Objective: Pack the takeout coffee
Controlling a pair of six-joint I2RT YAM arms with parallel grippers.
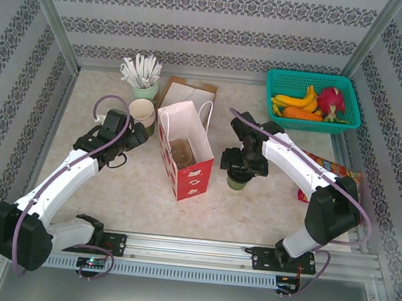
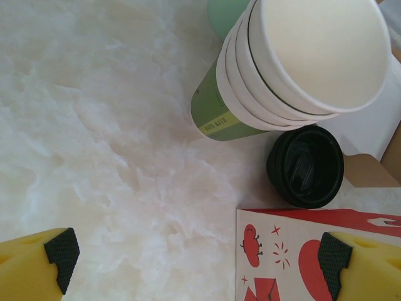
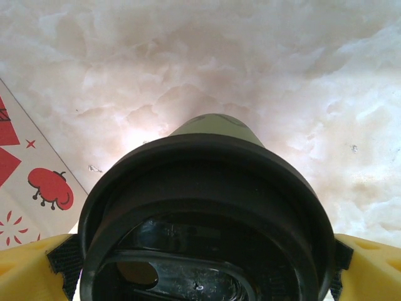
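At worktop centre: bag [image 1: 184, 149], upright, mouth open. Judged early stage: one coffee, outside it.

Coffee standing at bag's 3 o'clock. Right pincer [image 1: 241, 168] straight above it, jaws spread full, pads flanking the lid, no squeeze evident.

Loose black lid at bag's 10 o'clock, just beside the cup stack [image 2: 313, 56]. Left pincer [image 2: 197, 266] close by, wide open, holding nothing.

Left to do, by my read: grab, lift and lower the coffee into bag.

Containers:
- In bag: brownish shape low down, unidentifiable.
- In teal basket [image 1: 309, 76] at 2 o'clock: bananas, dragon fruit, something orange.
- In mint cup [image 1: 147, 91] at 11 o'clock: white sticks.
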